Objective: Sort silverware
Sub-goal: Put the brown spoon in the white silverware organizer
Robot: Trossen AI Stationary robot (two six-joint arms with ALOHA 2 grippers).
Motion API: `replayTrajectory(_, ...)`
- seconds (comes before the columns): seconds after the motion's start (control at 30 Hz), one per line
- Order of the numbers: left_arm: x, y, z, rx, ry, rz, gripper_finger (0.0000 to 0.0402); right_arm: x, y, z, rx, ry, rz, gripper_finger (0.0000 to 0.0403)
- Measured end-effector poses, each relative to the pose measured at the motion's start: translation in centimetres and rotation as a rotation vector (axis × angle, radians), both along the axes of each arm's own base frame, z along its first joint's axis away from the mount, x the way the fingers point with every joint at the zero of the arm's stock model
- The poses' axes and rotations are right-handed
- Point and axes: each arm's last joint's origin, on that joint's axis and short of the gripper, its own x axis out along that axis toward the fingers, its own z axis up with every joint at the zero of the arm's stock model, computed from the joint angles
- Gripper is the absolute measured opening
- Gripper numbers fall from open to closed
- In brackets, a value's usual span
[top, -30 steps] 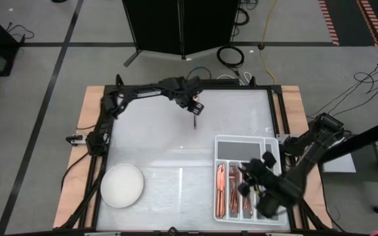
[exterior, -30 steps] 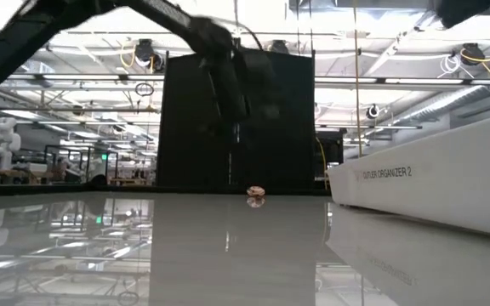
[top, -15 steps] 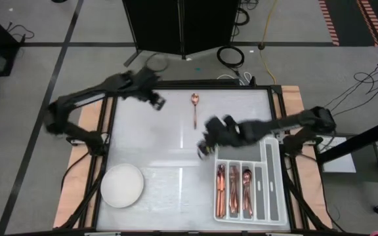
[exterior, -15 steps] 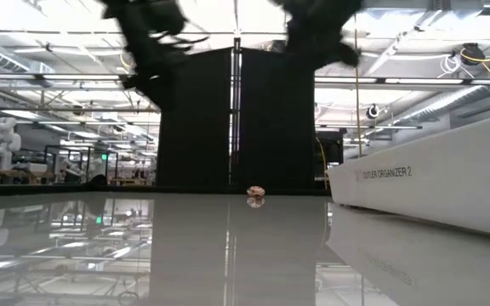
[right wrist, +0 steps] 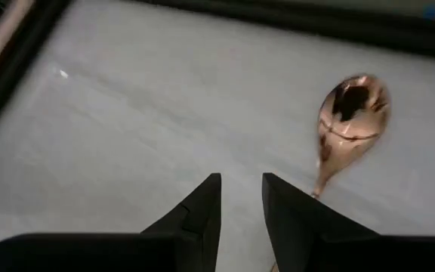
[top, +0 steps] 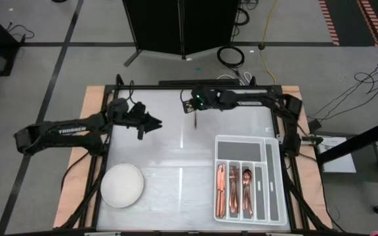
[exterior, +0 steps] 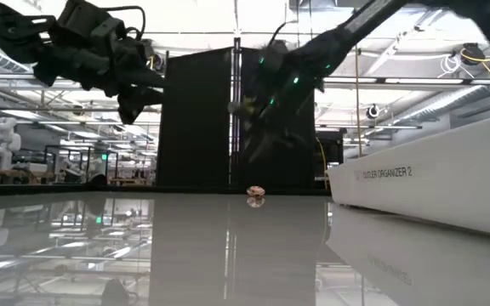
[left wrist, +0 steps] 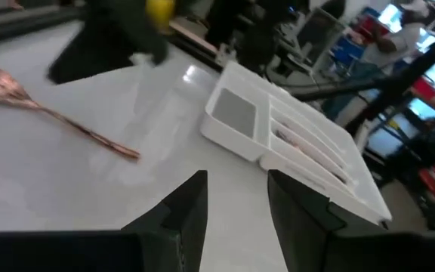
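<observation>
One copper spoon (top: pixel 194 120) lies flat on the white table at the far middle, with its bowl (right wrist: pixel 351 113) toward the far edge. My right gripper (top: pixel 193 107) hovers just above it, open and slanting down, the spoon's bowl beside its fingertips (right wrist: pixel 240 200). My left gripper (top: pixel 153 124) stands open, left of the spoon and above the table, nothing between its fingers (left wrist: pixel 236 204). In the left wrist view the spoon (left wrist: pixel 51 113) shows farther off. The rest of the silverware (top: pixel 233 190) lies in the white divided tray (top: pixel 218 141) at the near right.
A white round bowl (top: pixel 122 185) sits at the near left. The tray (exterior: pixel 432 187) rises as a wall on the right in the low view. Bare tabletop (top: pixel 176 157) lies between bowl, tray and spoon. A black frame borders the table.
My right gripper has swung from above the tray at the near right to the far middle, over the spoon. My left gripper has drawn back from the spoon toward the table's left edge and tipped toward level. The spoon has stayed lying on the table.
</observation>
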Motion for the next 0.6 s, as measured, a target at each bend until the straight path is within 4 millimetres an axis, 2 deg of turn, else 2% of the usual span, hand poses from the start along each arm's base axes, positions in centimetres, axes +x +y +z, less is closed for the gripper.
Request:
replayTrajectory(0.17, 0.0, -0.5, -0.6, -0.008, 0.038, -0.038, 0.0138, 0.7, -1.8, -2.0, 0.027, 0.215, -0.066, 0.0077)
replayTrajectory(0.33, 0.0, -0.5, -0.6, 0.028, 0.034, -0.05, 0.0138, 2.3, -2.4, -2.7, 0.033, 0.274, -0.064, 0.0073)
replayTrajectory(0.6, 0.0, -0.6, -0.6, 0.049, 0.026, -0.1, 0.0138, 2.7, -2.5, -4.3, 0.087, 0.375, -0.084, 0.0073)
